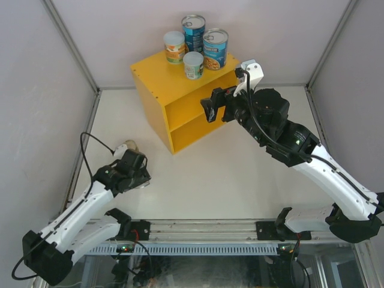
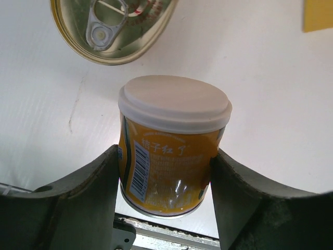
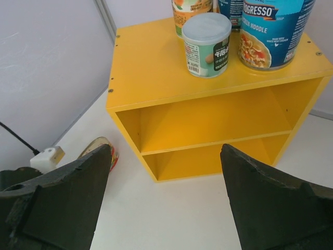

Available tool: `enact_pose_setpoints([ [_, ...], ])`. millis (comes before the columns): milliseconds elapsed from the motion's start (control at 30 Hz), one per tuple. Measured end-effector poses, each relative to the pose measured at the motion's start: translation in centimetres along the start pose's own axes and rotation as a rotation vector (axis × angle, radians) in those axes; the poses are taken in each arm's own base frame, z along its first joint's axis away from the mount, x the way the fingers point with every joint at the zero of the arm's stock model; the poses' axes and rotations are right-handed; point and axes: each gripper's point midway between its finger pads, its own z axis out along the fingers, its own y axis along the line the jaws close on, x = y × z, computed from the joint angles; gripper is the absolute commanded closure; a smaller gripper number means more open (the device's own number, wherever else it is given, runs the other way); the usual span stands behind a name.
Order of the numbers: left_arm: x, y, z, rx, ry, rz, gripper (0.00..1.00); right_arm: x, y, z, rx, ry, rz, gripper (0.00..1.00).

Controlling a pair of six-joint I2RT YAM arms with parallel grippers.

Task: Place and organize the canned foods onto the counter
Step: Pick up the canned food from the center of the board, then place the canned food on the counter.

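Pickup step, seemingly: the left hand [image 2: 165, 208] pinches an orange can [image 2: 174, 104]; next it should lift toward the counter [image 1: 157, 78] (right hand [image 3: 165, 192] spread, empty).

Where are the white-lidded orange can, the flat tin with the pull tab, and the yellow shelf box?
white-lidded orange can [image 2: 171, 161], left wrist view, on its printed label.
flat pull-tab tin [image 2: 130, 36], left wrist view, on its gold lid.
yellow shelf unit [image 3: 151, 67], right wrist view, on its bare top.
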Motion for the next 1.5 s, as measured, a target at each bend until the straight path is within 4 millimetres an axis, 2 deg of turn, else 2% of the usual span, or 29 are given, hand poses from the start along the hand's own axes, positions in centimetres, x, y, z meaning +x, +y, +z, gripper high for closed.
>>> enact_pose_setpoints([
  [267,-0.4,-1.0,-2.4,0.08,-0.101,0.066,1.0,-0.6,-0.1,-0.8,0.012,-0.02,0.005,0.16],
  [367,-1.5,-1.8,-3.9,0.105,-0.157,0.087,1.0,-0.7,-0.1,-0.9,0.017,-0.023,0.005,0.16],
  [567,-5.7,-4.0,-8.1,0.186,-0.31,0.044,1.0,-0.1,-0.5,-1.1,0.037,0.0,-0.006,0.16],
  [933,-12.3,-6.2,-14.3,0.268,-0.552,-0.004,1.0,0.3,-1.0,-1.2,0.067,0.014,-0.015,0.16],
  [1100,-15.1,-8.3,-16.8,0.309,-0.65,0.013,1.0,0.1,-1.0,-1.2,0.068,0.015,-0.016,0.16],
  [1267,-18.0,-10.5,-19.5,0.345,-0.747,0.03,1.0,-1.1,-0.7,-1.1,0.068,-0.003,-0.009,0.15],
  [1500,-21.9,-13.7,-23.6,0.39,-0.88,0.057,1.0,-1.7,-0.4,-0.1,0.068,-0.007,-0.009,0.15],
])
